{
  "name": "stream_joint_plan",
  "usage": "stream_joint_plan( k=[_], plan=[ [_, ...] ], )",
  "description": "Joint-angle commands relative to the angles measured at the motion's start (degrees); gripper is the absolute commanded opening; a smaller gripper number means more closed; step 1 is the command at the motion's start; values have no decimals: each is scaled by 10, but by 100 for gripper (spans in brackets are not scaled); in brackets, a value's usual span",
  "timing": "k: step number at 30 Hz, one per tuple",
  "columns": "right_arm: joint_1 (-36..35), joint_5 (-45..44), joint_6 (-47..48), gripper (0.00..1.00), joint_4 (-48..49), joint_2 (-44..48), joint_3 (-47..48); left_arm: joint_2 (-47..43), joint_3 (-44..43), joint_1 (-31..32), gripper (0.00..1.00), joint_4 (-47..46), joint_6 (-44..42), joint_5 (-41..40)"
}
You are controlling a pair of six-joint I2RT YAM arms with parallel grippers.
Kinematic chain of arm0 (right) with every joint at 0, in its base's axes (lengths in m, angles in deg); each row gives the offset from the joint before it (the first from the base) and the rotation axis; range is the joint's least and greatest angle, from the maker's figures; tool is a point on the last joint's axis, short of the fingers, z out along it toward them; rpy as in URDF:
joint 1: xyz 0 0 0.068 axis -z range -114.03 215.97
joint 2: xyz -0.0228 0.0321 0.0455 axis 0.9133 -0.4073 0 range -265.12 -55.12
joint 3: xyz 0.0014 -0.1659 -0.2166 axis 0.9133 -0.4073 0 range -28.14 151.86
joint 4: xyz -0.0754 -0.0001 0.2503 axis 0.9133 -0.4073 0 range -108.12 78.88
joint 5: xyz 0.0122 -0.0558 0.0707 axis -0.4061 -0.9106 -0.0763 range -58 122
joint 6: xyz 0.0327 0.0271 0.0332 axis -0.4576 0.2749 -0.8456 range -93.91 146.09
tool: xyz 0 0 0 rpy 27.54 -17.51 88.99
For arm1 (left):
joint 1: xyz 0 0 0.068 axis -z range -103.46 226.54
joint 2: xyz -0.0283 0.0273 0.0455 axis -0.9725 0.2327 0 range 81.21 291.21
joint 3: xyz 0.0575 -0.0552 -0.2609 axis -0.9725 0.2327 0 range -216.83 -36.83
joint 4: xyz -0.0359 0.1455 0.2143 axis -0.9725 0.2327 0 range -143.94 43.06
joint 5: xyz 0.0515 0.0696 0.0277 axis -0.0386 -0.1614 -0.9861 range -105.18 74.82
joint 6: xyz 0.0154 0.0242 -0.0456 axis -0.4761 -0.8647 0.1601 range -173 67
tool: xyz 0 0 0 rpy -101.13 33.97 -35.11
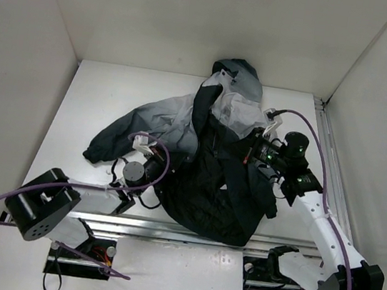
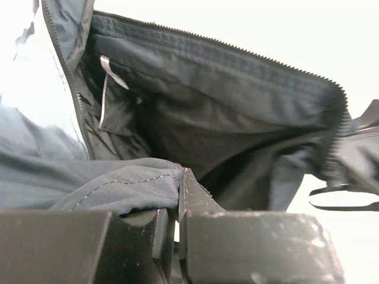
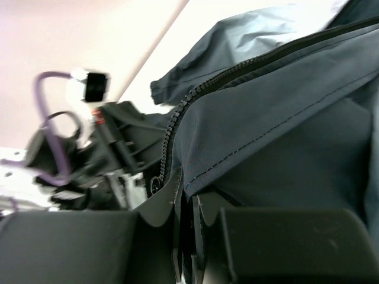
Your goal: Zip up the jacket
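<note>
One jacket point(image 1: 209, 190), two grippers point(image 2: 177, 201) point(image 3: 186, 207), seemingly pinching fabric

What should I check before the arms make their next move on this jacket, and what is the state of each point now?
1. Left gripper shut on a fold of the jacket: ok.
2. Right gripper shut on the jacket edge, just beside the zipper teeth: ok.
3. Front zipped up: not ok; the front lies open and the dark lining shows.
4. Two rows of teeth brought together: not ok; the left wrist view shows them spread apart.
5. Slider found and within reach: cannot tell; no view shows it clearly.
</note>
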Motion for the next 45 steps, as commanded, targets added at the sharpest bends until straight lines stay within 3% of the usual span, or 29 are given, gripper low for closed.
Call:
stream_joint_plan(
  k=[1, 5, 10, 19, 29, 45],
  plan=[
    [4, 65, -43, 0, 90, -4, 44, 30, -40, -21, 0, -229, -57, 85],
    [3, 75, -55, 0, 78, -10, 51, 33, -88, -35, 0, -223, -103, 135],
    [3, 81, -75, 0, 46, -14, 55, -8, -136, -35, 0, -140, -208, 148],
    [6, 88, -135, 0, 70, -21, 39, -6, -164, -35, 0, -164, -289, 178],
    [6, 46, -202, 0, 101, -10, 3, -37, -172, 16, 0, -139, -394, 111],
    [-6, -36, -242, 0, 131, 34, -45, -46, -186, 84, 0, -138, -474, 2]
  ],
)
